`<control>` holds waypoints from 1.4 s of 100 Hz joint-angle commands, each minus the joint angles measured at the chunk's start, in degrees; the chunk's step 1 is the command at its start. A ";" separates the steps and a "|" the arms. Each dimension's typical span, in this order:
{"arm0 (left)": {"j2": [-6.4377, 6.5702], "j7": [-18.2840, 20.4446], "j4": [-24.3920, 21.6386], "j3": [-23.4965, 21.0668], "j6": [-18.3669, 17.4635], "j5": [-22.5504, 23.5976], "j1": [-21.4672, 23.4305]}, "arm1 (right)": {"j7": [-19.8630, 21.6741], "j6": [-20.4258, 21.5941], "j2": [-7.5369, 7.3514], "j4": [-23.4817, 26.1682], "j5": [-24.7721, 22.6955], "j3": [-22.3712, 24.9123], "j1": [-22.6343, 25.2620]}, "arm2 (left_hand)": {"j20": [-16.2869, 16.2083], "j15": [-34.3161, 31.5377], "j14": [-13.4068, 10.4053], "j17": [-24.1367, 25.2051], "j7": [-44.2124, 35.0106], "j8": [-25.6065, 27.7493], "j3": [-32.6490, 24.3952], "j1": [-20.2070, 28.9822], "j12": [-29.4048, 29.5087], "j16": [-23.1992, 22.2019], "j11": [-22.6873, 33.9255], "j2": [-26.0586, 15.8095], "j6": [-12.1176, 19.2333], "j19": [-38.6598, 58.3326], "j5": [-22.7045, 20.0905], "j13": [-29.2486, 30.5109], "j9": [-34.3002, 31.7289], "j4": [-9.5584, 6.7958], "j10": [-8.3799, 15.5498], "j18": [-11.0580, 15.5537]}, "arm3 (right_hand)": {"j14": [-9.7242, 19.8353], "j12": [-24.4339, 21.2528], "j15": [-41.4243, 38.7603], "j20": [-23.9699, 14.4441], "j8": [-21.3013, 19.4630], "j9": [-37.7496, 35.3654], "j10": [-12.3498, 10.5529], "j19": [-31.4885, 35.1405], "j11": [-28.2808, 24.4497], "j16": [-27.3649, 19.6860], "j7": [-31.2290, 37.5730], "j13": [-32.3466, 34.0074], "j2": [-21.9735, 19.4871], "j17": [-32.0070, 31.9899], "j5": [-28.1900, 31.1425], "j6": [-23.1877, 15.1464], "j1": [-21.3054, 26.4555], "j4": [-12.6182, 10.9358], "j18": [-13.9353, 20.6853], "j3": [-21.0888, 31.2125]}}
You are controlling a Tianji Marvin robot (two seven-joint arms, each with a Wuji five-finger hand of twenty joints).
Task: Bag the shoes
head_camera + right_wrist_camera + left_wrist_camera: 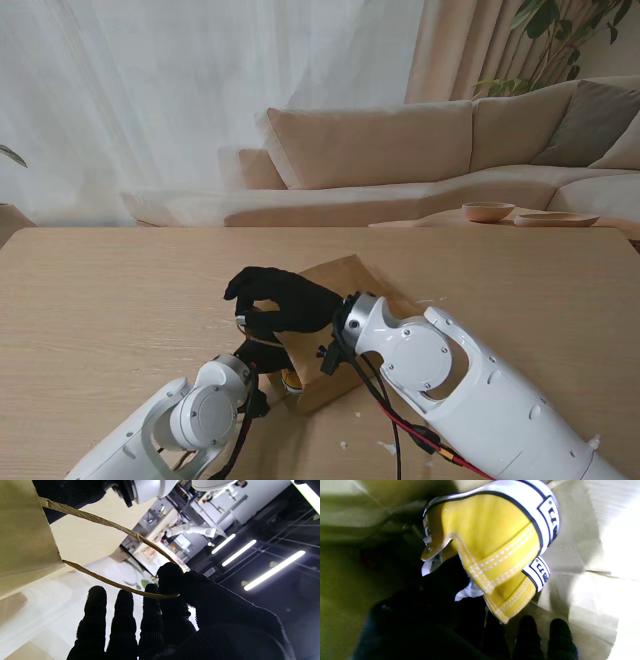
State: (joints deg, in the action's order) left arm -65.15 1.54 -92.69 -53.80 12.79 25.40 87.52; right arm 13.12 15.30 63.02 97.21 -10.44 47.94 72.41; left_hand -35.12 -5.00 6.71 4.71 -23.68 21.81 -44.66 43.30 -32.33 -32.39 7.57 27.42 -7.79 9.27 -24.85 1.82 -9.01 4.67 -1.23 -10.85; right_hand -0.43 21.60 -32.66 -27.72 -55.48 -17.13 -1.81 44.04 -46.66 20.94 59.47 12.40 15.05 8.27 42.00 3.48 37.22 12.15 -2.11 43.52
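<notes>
Stand view: bag (335, 290) mid-table, broad margins around.

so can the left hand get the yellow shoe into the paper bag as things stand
Probably yes. The left hand already holds the yellow shoe inside the paper bag, and the right hand pinches the twine handle, apparently keeping the mouth open.

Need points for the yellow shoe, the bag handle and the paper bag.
yellow shoe (492, 542): left wrist view, yellow upper.
bag handle (105, 522): right wrist view, twisted cord.
paper bag (340, 278): stand view, top side panel.
</notes>
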 commanded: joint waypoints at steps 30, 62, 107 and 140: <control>3.08 7.80 -7.56 -8.23 -3.38 2.58 7.40 | 0.50 -1.27 0.22 0.82 -0.61 1.27 1.02 | 5.09 1.71 -1.43 -0.33 3.43 -1.37 3.45 -1.09 2.36 4.88 -0.33 -2.85 6.44 -4.02 -2.53 -0.08 0.93 0.50 2.00 1.54 | 0.99 0.28 0.29 0.94 -0.83 -0.15 -0.82 1.63 0.97 -0.09 1.01 0.56 -0.26 0.07 0.58 -5.20 1.38 2.05 1.80 1.23; 4.82 14.27 -13.90 -18.69 -8.47 5.96 15.87 | -0.17 -2.33 0.40 0.62 -0.69 2.17 1.65 | 6.33 1.33 -1.09 -0.43 4.30 -1.60 4.46 -0.72 2.45 5.37 1.17 -3.49 5.32 -4.04 -2.92 -0.11 0.24 0.37 1.05 1.33 | 0.85 0.21 0.42 0.89 -0.15 -0.01 -0.55 1.48 1.11 -0.15 0.42 0.35 -0.77 -0.09 -0.13 -6.35 1.31 1.93 1.71 0.02; 3.46 5.26 -16.55 -31.81 -18.82 13.70 25.22 | -3.74 -5.25 1.33 -1.28 -3.74 1.35 1.55 | 6.04 0.66 -0.45 -0.07 1.53 1.49 4.59 -0.26 0.78 3.57 4.30 -3.72 1.39 -2.96 -2.17 -0.36 -0.03 0.22 -0.89 0.52 | 0.94 -1.11 1.14 0.21 21.90 3.16 -1.02 0.48 4.05 -0.58 -14.60 -1.28 3.01 -1.10 -13.15 -19.33 0.60 -0.09 1.67 -0.76; 2.55 1.35 -14.25 -31.95 -23.58 8.60 23.73 | -4.83 -13.23 0.36 3.10 -14.02 4.57 6.61 | 12.73 3.66 -1.08 -0.87 7.15 -3.22 4.95 -3.03 6.09 13.38 0.70 -3.44 4.25 -6.79 4.69 -0.01 0.26 0.38 -0.34 0.43 | 0.39 -8.57 9.33 -1.51 22.49 6.28 -1.63 -6.03 22.78 -5.00 -48.29 -4.94 7.27 -4.82 -29.19 -14.44 -9.92 -6.80 0.54 6.26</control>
State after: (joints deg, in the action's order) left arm -62.30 1.71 -106.49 -86.02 -10.45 34.56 111.23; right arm 8.55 2.90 63.56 98.90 -24.81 52.13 76.57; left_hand -24.51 -2.58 6.81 4.05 -17.66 19.74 -40.08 42.97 -27.50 -21.08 9.46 24.65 -5.15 4.91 -21.76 1.83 -9.10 4.68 -1.57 -10.83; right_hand -0.43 13.82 -25.13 -27.72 -31.56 -12.16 -1.89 39.81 -26.48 17.09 13.69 8.83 21.35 4.68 15.67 -11.29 30.32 7.71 -2.13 50.49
